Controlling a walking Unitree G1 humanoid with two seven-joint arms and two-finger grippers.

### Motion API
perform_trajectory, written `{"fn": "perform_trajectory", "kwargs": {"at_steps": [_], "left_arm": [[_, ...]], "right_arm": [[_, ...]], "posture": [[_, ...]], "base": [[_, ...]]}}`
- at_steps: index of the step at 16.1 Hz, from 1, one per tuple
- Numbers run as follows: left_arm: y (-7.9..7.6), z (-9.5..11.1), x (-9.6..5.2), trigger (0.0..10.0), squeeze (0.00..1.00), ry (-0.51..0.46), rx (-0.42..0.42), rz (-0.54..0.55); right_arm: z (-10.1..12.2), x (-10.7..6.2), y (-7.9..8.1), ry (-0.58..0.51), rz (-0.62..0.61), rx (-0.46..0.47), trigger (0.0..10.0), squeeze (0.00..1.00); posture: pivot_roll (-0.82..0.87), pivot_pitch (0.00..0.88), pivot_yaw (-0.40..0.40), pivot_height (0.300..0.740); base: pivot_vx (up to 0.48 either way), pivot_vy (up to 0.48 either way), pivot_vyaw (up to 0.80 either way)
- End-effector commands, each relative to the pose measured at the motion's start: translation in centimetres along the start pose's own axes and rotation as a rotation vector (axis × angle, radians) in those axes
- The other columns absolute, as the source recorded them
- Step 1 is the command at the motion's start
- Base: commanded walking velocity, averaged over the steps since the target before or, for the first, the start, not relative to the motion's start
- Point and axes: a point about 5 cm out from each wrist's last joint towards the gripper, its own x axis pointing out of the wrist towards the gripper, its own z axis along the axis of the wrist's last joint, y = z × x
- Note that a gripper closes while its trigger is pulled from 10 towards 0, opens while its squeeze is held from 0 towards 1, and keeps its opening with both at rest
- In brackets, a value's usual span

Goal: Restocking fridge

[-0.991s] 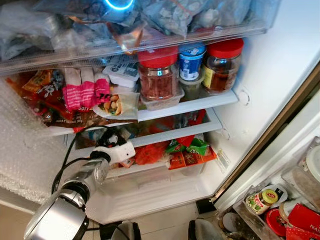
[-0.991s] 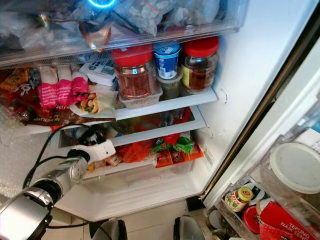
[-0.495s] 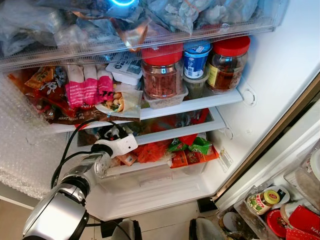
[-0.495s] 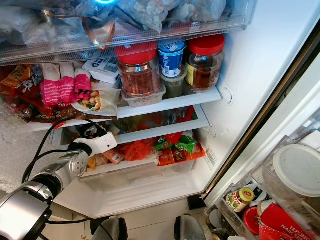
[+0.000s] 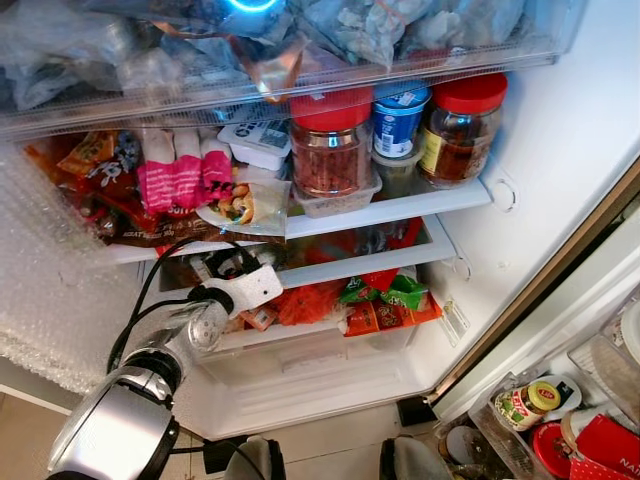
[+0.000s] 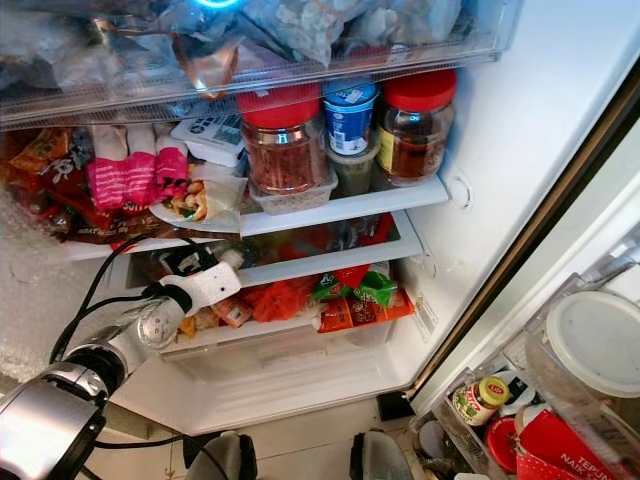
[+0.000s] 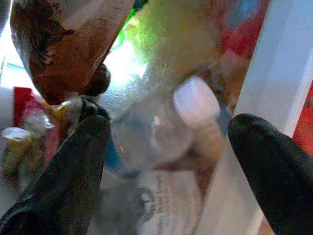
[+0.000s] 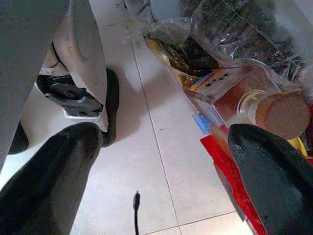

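Observation:
My left arm reaches into the open fridge at the low shelf (image 5: 350, 268). Its gripper (image 5: 222, 268) sits at the shelf's left end among packets. In the left wrist view, the left gripper (image 7: 168, 131) is open. A clear plastic bottle (image 7: 142, 142) with a white cap (image 7: 195, 100) lies just beyond and between the fingers (image 7: 83, 161), blurred, and I cannot tell whether they touch it. A brown packet (image 7: 63, 49) hangs beside one finger. My right gripper (image 8: 161, 139) hangs open over the tiled floor (image 8: 146, 166), holding nothing.
The shelf above holds two red-lidded jars (image 5: 328, 145), a blue tub (image 5: 398, 118) and pink packets (image 5: 180, 180). Green and red snack packets (image 5: 385, 298) lie over the bottom drawer (image 5: 320, 360). Bubble wrap (image 5: 50, 290) hangs on the left. The door rack (image 5: 530, 405) stands at lower right.
The head view has shifted slightly. My left arm has edged a little further in toward the low shelf.

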Motion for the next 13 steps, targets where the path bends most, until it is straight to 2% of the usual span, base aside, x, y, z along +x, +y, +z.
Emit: {"fn": "perform_trajectory", "kwargs": {"at_steps": [1, 3, 5, 7, 8, 9, 10, 11, 12, 13], "left_arm": [[0.3, -0.1, -0.1, 10.0, 0.00, 0.001, -0.026, 0.006], [0.7, 0.2, 0.1, 10.0, 0.00, -0.017, -0.056, 0.023], [1.0, 0.7, 0.1, 10.0, 0.00, -0.062, -0.155, 0.040], [1.0, 0.6, -0.1, 10.0, 0.00, -0.070, -0.290, 0.063], [0.3, 0.4, -0.5, 10.0, 0.00, -0.074, -0.419, 0.059], [0.1, 0.3, -0.5, 10.0, 0.00, -0.074, -0.453, 0.059], [-0.6, 0.0, -0.9, 10.0, 0.00, -0.070, -0.562, 0.069], [-0.7, 0.0, -1.0, 10.0, 0.00, -0.070, -0.594, 0.073], [-1.6, -0.4, -1.5, 10.0, 0.00, -0.062, -0.705, 0.093], [-3.2, -1.2, -2.7, 10.0, 0.00, -0.034, -0.842, 0.130]], "right_arm": [[-0.8, -0.2, -0.1, 0.029, -0.001, 0.004, 10.0, 0.00], [-0.9, -0.2, -0.2, 0.030, -0.003, 0.002, 10.0, 0.00], [-0.9, -0.2, -0.2, 0.028, -0.006, 0.002, 10.0, 0.00], [-0.8, -0.2, -0.1, 0.023, -0.006, 0.005, 10.0, 0.00], [-0.7, -0.2, -0.1, 0.019, -0.005, 0.009, 10.0, 0.00], [-0.7, -0.2, -0.1, 0.019, -0.004, 0.010, 10.0, 0.00], [-0.6, -0.1, -0.1, 0.017, -0.003, 0.011, 10.0, 0.00], [-0.6, -0.1, -0.1, 0.017, -0.002, 0.011, 10.0, 0.00], [-0.5, -0.1, 0.0, 0.014, -0.001, 0.013, 10.0, 0.00], [-0.5, -0.1, 0.0, 0.010, -0.003, 0.020, 10.0, 0.00]], "posture": [[-0.11, 0.115, 0.017, 0.641], [-0.11, 0.110, 0.017, 0.641], [-0.11, 0.114, 0.015, 0.641], [-0.10, 0.118, 0.017, 0.641], [-0.09, 0.121, 0.017, 0.641], [-0.09, 0.121, 0.017, 0.641], [-0.08, 0.123, 0.022, 0.641], [-0.08, 0.123, 0.023, 0.641], [-0.09, 0.123, 0.029, 0.641], [-0.09, 0.122, 0.031, 0.641]], "base": [[0.000, 0.000, 0.00], [0.000, 0.000, 0.00], [0.000, 0.000, 0.00], [0.000, 0.000, 0.00], [0.000, 0.000, 0.00], [0.000, 0.000, 0.00], [0.000, 0.000, 0.00], [0.000, 0.000, 0.00], [0.000, 0.000, 0.00], [0.000, 0.000, 0.00]]}}
